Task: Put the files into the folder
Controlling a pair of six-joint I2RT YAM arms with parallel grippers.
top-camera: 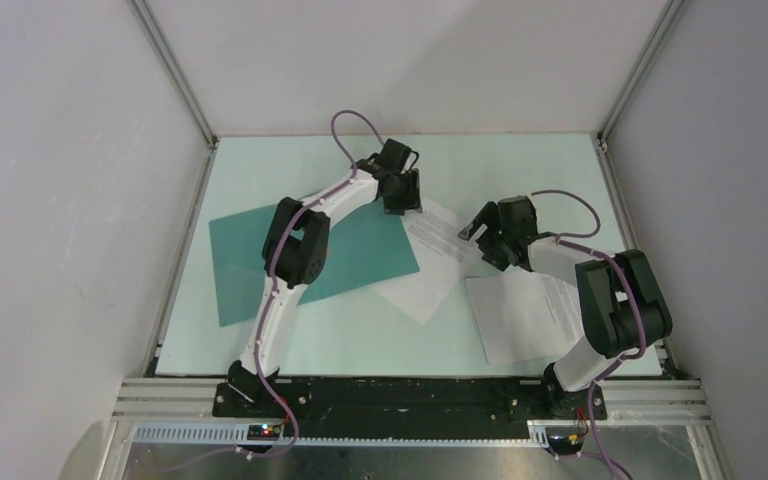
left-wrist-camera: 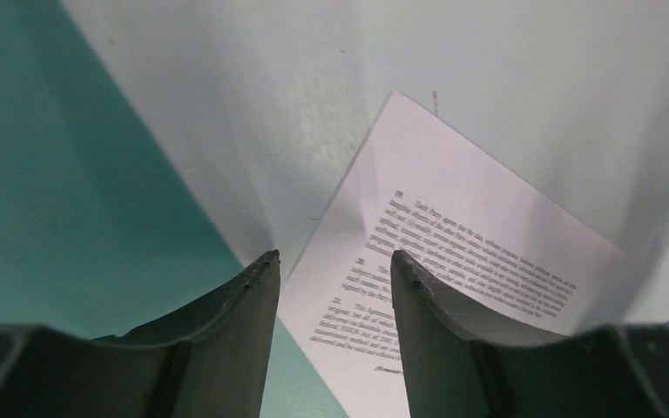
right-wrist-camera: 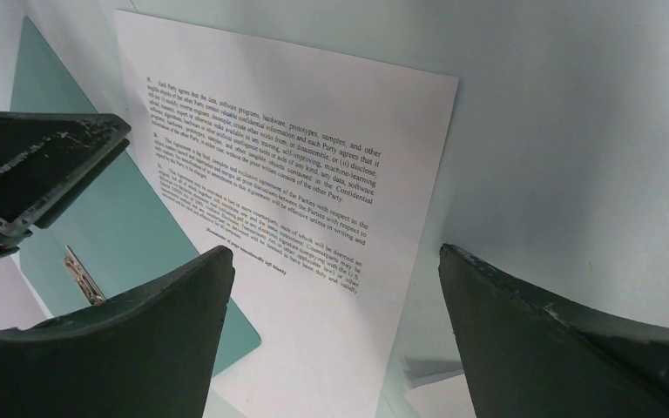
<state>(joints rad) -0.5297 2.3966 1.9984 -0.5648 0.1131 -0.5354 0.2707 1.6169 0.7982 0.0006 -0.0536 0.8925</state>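
Jaws open both sides, nothing gripped. Pale green desk (top-camera: pixel 520 160), white walls (top-camera: pixel 60 200). Left arm (top-camera: pixel 295 250) over folder (top-camera: pixel 245 265), sheet (top-camera: pixel 425 270) touching it, second sheet (top-camera: pixel 520 320) right.

Colour survey: teal, white, pale mint, black, purple.
Folder (top-camera: pixel 242 268) plain teal-green, unpatterned. Centre sheet (top-camera: pixel 425 290) and right sheet (top-camera: pixel 520 320) white, each with a block of small black print. Worktop (top-camera: pixel 360 345) plain pale mint. Arm links (top-camera: pixel 272 322) white, joints black; cable (top-camera: pixel 333 125) purple. Fingers (left-wrist-camera: pixel 226 340) dull black.
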